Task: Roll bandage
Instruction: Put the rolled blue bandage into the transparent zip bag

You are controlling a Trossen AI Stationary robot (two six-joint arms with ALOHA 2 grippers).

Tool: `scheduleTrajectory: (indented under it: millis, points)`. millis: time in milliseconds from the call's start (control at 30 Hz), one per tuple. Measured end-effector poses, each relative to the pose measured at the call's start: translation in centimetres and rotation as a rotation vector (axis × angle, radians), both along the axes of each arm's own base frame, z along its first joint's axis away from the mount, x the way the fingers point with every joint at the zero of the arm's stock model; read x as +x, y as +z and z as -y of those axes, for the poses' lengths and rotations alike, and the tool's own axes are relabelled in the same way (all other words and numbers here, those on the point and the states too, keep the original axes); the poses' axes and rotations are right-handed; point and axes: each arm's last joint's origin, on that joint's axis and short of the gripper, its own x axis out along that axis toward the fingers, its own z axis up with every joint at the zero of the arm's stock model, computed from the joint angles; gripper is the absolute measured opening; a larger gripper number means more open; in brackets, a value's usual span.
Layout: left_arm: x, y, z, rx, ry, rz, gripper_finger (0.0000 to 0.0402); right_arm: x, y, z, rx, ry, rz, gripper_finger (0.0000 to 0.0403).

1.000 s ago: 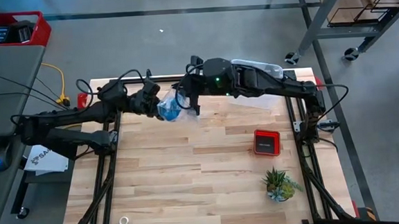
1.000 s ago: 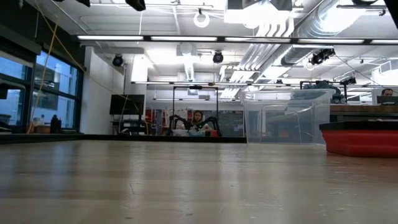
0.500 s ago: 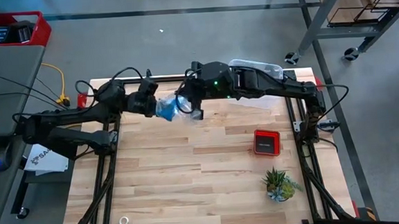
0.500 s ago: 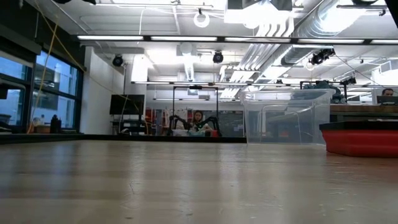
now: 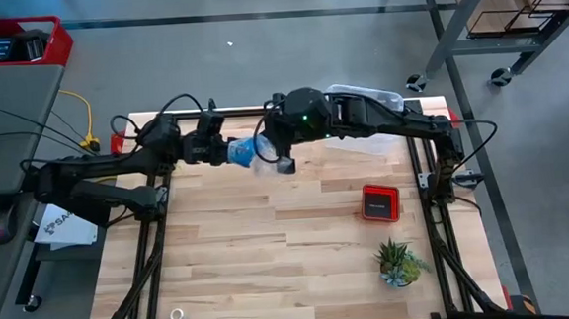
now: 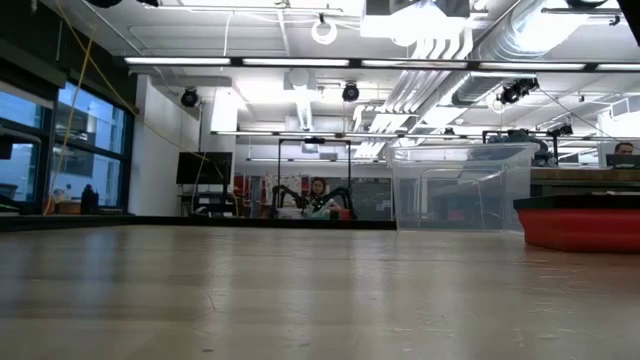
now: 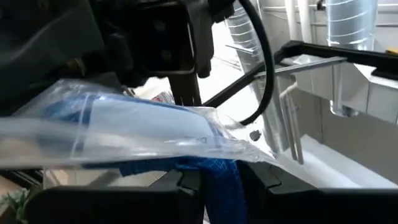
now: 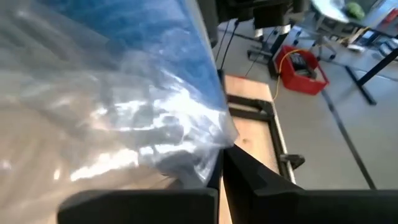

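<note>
Fingers (image 7: 186, 180) pinch bandage (image 5: 241, 151) (bagged), now held at about the same place.

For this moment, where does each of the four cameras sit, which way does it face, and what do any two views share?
High view: overhead, straight down; both arms meet at the bandage above the table.
Low view: tabletop height, level into the room; clear box; no arm shows.
Left wrist view: past the left tool, holding blue bandage in the plastic bag.
Right wrist view: past the right tool, gripping the bag.
Shared: both wrist views and the high view show the bag.
</note>
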Motion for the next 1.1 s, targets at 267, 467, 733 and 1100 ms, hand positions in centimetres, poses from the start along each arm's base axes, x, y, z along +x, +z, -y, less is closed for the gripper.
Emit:
scheduleTrajectory:
  millis: [267, 467, 733, 1100]
  points:
    - [0.9, -0.7, -0.5, 0.004, 0.061, -0.022, 0.0106, -0.3, -0.8, 0.0, -0.026, 0.026, -0.093, 0.0000]
    - [1.1, -1.3, -0.4, 0.081, 0.022, -0.086, 0.0155, -0.3, -1.0, -0.2, -0.004, 0.028, -0.095, 0.0000]
    - [1.1, -1.7, -0.4, 0.172, -0.026, -0.106, 0.0167, -0.3, -0.8, -0.4, -0.020, 0.047, -0.087, 0.0000]
    - [0.3, -3.7, -0.2, 0.257, -0.089, -0.321, 0.0130, -1.2, -0.4, -0.7, 0.087, 0.070, -0.151, 0.0000]
